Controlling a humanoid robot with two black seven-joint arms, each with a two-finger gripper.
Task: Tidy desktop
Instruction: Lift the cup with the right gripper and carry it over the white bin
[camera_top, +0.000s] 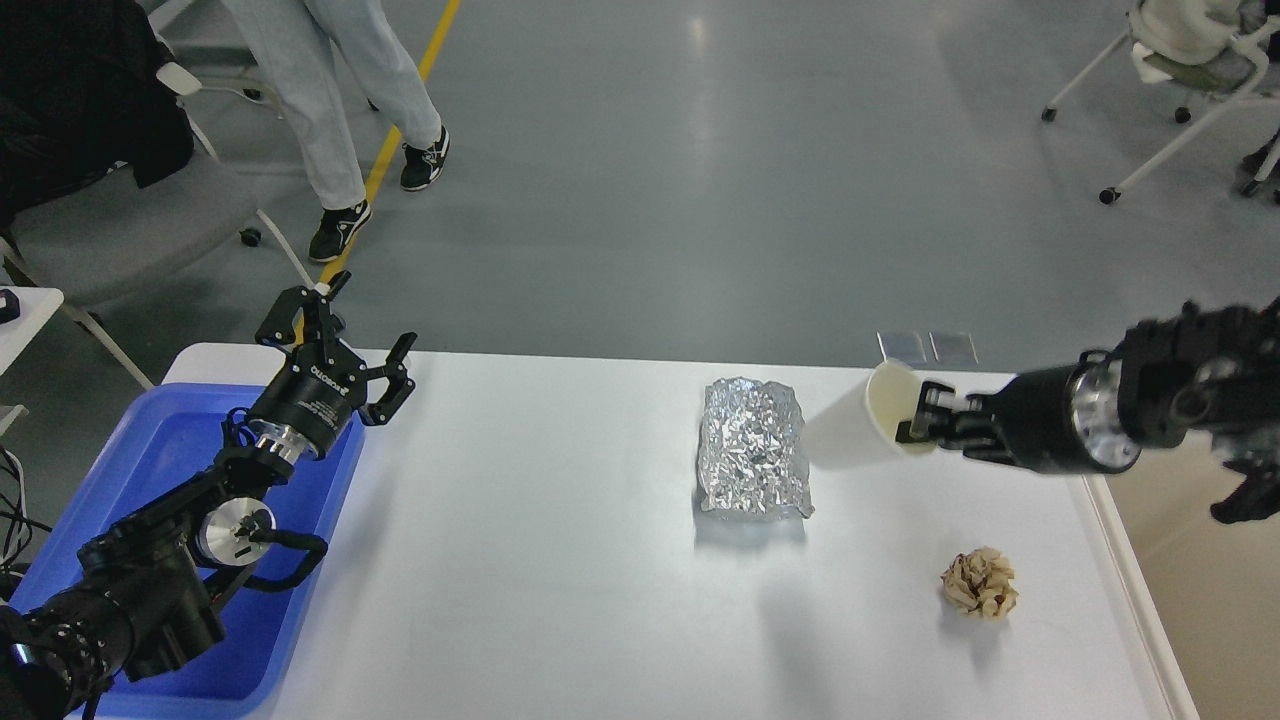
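Nearest on the tabletop (560, 600) is a crumpled paper ball (980, 584), right of the foil packet (755, 448), which lies long axis near-to-far. Farther, right of the foil, right claw (918, 420) is clenched on a tilted paper cup (880, 412). Left claw (345, 330) hangs released far left over the blue tub (150, 460); right arm is nearer the remaining litter.

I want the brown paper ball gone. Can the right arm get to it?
Probably yes. The crumpled paper ball lies in the open on the desktop, but the right gripper already holds a paper cup.

Foil packet (755, 448) left of cup (868, 418) on desktop (520, 560).
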